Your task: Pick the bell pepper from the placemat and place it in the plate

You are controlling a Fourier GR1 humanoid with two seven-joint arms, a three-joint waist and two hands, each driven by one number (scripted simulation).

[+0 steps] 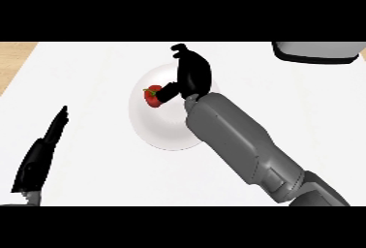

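Note:
The red bell pepper [151, 96] with a green stem sits on the upper left part of the white plate [164, 138] in the middle of the view. My right hand [193, 72] hovers over the plate's upper right, its forearm coming in from the lower right. Its thumb [168, 91] reaches left and touches the pepper, while the fingers point away and upward, not wrapped round it. My left hand [39, 160] rests at the lower left, fingers straight and pointing up, well apart from the plate.
The plate stands on a wide white surface [93, 68]. A strip of wooden counter [13, 60] shows at the upper left edge. A white object with a dark rim [318, 52] sits at the top right corner.

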